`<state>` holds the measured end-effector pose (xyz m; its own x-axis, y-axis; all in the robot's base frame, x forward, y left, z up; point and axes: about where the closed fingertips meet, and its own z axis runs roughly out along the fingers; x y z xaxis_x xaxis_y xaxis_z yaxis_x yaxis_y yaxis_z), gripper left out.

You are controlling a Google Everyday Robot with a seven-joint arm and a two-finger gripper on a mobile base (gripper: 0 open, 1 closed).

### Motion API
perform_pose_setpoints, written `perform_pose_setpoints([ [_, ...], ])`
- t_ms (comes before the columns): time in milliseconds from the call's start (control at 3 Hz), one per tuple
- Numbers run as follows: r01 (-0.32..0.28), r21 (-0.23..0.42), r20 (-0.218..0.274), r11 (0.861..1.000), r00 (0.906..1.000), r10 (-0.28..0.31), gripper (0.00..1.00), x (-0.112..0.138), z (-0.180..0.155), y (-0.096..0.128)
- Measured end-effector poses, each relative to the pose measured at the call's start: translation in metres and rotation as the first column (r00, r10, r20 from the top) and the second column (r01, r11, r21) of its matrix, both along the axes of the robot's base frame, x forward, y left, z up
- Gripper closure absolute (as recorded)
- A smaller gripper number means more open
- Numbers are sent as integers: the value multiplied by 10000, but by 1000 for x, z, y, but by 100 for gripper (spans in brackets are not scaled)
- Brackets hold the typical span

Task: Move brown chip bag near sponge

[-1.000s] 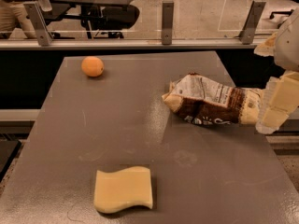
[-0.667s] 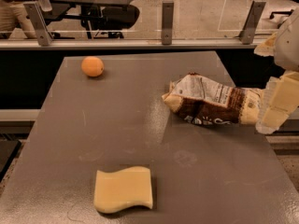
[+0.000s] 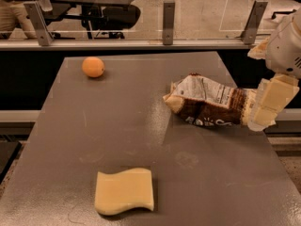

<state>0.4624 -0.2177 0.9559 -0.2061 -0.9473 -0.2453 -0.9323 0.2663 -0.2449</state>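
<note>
The brown chip bag (image 3: 207, 102) lies on its side at the right of the grey table (image 3: 117, 140), white label panel up, tan left end pointing toward the table's middle. My gripper (image 3: 263, 105) is at the table's right edge, its cream fingers (image 3: 273, 92) open above the bag's right end. The pale-yellow sponge (image 3: 124, 190) lies flat near the front edge, left of centre, well apart from the bag.
A round orange fruit (image 3: 93, 66) sits at the back left of the table. A glass barrier with metal posts (image 3: 168, 15) runs along the far edge. The table drops off just right of my gripper.
</note>
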Motion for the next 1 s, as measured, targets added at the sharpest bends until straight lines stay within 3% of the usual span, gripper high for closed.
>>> perform_pose_setpoints([
  [1000, 36, 73, 162, 10000, 9999, -37, 0, 32, -63, 6],
])
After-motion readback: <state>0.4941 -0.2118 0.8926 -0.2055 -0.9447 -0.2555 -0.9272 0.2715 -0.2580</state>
